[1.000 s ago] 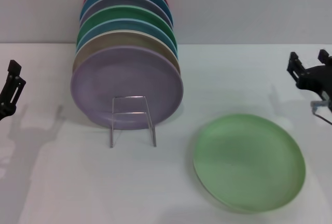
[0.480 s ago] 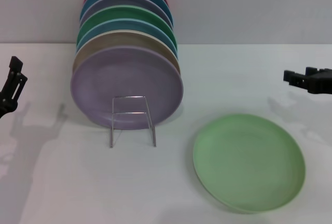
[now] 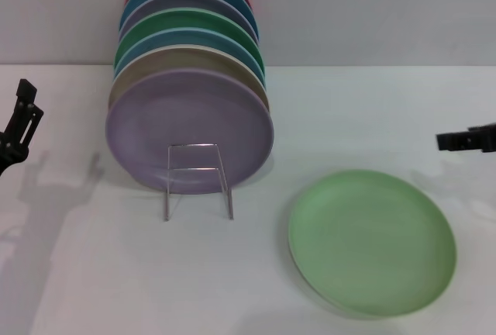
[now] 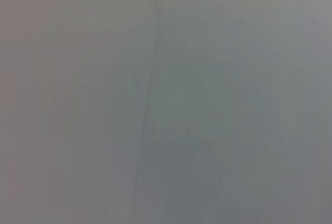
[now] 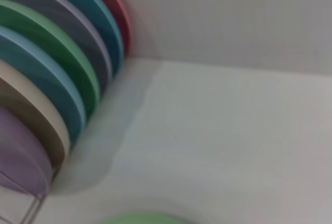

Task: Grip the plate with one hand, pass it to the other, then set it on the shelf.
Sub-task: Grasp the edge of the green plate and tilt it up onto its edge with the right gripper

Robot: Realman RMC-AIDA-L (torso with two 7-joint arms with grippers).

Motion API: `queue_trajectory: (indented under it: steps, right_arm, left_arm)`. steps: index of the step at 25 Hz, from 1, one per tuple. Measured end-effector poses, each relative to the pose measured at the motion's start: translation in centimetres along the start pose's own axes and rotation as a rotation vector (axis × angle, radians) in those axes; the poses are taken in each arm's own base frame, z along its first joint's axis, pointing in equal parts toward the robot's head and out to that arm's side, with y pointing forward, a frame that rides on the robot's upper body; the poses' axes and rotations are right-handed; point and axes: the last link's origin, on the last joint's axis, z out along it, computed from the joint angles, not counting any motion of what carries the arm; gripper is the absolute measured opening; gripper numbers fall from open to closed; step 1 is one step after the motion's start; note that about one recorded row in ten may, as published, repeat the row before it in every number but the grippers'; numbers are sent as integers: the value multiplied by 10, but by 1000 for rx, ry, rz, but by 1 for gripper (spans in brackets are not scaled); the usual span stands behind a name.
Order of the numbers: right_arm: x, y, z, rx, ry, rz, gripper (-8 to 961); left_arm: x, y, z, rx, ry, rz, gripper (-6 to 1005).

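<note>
The pale mint-green plate (image 3: 372,242) lies flat on the white table at the front right. A sliver of its rim also shows in the right wrist view (image 5: 142,219). The wire shelf (image 3: 198,180) stands left of it, its square front loop empty, with several coloured plates standing in it behind. My right gripper (image 3: 465,139) hovers at the right edge, above and behind the plate, apart from it. My left gripper (image 3: 19,122) hangs at the far left edge, far from the plate and holding nothing.
The racked plates run from a lilac plate (image 3: 190,129) at the front, through beige, blue and darker green (image 3: 186,21), to a red plate at the back; they also show in the right wrist view (image 5: 46,73). A grey wall stands behind. The left wrist view shows only plain grey.
My right gripper has turned from upright to level and dropped lower toward the right edge. My left gripper has shifted slightly. The plate and rack have not moved.
</note>
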Motion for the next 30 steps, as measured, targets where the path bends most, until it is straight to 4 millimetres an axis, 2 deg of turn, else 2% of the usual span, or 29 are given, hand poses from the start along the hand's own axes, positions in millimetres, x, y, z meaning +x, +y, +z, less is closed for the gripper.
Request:
queue_trajectory:
  steps: [7, 10, 30]
  right_arm:
    - [1, -7, 6, -23, 118, 22, 629]
    - [3, -13, 15, -12, 213, 26, 630]
    - [10, -13, 43, -24, 318, 36, 630]
  left_arm:
    - [2, 5, 8, -5, 20, -14, 870]
    - [3, 7, 11, -9, 30, -23, 870]
    - [6, 6, 6, -1, 53, -35, 870]
